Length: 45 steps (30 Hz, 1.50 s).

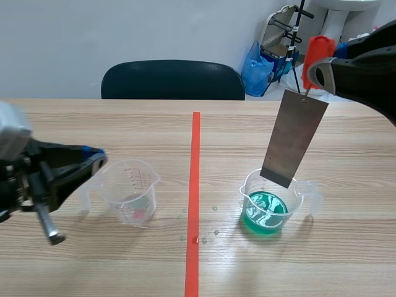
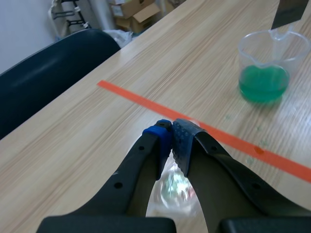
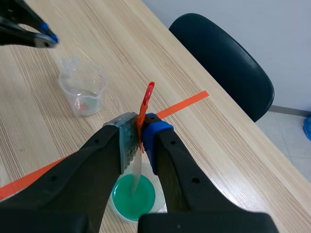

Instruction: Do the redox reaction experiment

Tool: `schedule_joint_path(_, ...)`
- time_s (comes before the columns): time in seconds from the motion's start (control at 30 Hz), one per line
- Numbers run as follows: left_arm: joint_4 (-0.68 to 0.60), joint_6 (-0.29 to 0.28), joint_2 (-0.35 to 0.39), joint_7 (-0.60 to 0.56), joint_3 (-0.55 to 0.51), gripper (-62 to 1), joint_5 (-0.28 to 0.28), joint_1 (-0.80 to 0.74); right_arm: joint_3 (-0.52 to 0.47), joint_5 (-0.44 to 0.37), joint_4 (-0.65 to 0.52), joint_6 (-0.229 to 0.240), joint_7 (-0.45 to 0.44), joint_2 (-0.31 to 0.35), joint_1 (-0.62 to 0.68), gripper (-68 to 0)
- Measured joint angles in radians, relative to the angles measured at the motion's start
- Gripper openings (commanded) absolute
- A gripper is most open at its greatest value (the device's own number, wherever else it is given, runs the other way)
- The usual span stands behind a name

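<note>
matt grey metal plate point(image 1: 293, 138) | clear plastic beakers point(image 1: 270, 202) | wood-grain table point(image 1: 185, 136)

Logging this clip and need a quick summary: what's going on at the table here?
The right gripper is shut on a red clip, and a metal plate hangs from it just above the beaker of green liquid. The plate's lower end does not look dipped yet. The left gripper is shut on nothing, hovering by the clear beaker.

Tilted grey plate point(image 1: 294, 137) over green-liquid beaker point(image 1: 294, 202)
</note>
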<state>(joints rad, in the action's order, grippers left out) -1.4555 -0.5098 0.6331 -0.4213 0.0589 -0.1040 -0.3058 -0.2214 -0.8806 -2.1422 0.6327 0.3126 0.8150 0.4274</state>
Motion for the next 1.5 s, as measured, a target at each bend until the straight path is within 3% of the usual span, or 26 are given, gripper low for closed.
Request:
schedule_joint_path(0.23, -0.061, 0.002, 0.033, -0.275, -0.338, -56.9, -0.023, -0.493, 0.0, 0.0, 0.0, 0.0, 0.0, 0.0, 0.0, -66.9)
schedule_joint_path(0.43, -0.054, 0.036, -0.04, -0.533, -0.525, -56.5, -0.018, -0.869, 0.0, 0.0, 0.0, 0.0, 0.0, 0.0, 0.0, -66.9)
schedule_joint_path(0.5, -0.051, 0.058, -0.084, -0.601, -0.57, -51.8, 0.035, -0.943, 0.0, 0.0, 0.0, 0.0, 0.0, 0.0, 0.0, -66.9)
schedule_joint_path(0.57, -0.051, 0.064, -0.123, -0.649, -0.599, -41.2, 0.088, -0.993, 0.0, 0.0, 0.0, 0.0, 0.0, 0.0, 0.0, -66.9)
schedule_joint_path(0.63, -0.049, 0.075, -0.155, -0.689, -0.612, -26.1, 0.134, -1.01, 0.0, 0.0, 0.0, 0.0, 0.0, 0.0, 0.0, -66.9)
schedule_joint_path(0.7, -0.048, 0.08, -0.179, -0.693, -0.615, -12.7, 0.142, -1.01, 0.0, 0.0, 0.0, 0.0, 0.0, 0.0, 0.0, -66.9)
schedule_joint_path(0.93, -0.048, 0.092, -0.255, -0.695, -0.616, 1.4, 0.134, -1.01, 0.0, 0.0, 0.0, 0.0, 0.0, 0.0, 0.0, -66.9)
schedule_joint_path(1.5, -0.048, 0.098, -0.267, -0.69, -0.616, 1.4, 0.126, -1.01, 0.0, 0.0, 0.0, 0.0, 0.0, 0.0, 0.0, -66.9)
